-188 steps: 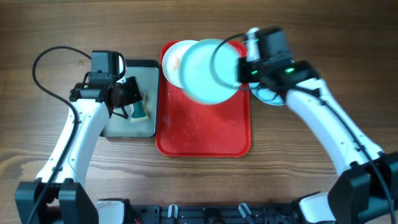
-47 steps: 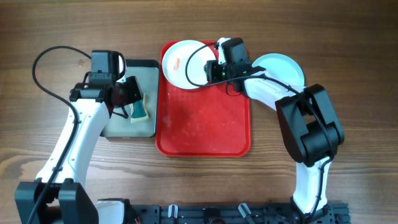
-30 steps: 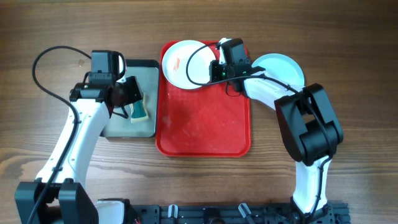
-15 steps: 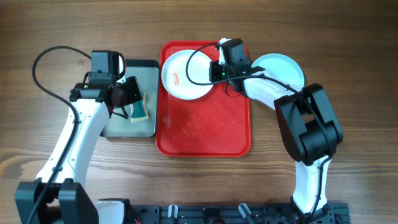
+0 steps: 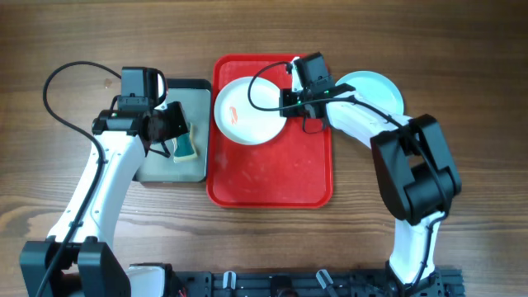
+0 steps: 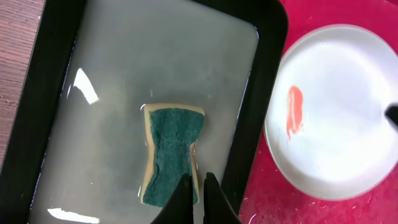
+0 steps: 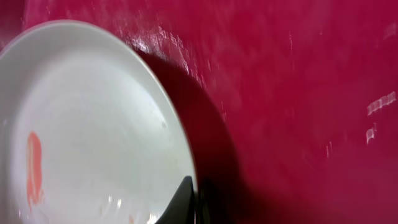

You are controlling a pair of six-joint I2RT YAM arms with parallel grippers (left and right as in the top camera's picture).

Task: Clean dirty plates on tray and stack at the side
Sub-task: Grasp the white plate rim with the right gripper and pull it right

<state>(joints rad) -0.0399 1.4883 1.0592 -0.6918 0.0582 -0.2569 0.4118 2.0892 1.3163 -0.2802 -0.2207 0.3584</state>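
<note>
The right jaws pinch the right rim of the white plate (image 5: 247,111), which lies flat on the red tray (image 5: 272,177), its orange smear (image 6: 294,112) on the side away from them. A turquoise plate (image 5: 378,84) rests on the counter (image 5: 462,49) to the right of them. The left jaws are closed empty, directly above the green sponge (image 6: 171,149) in the dark tray (image 6: 37,124).

Orange-smeared white plate (image 5: 247,111) on red tray (image 5: 272,175), turquoise plate (image 5: 381,89) beside it
</note>
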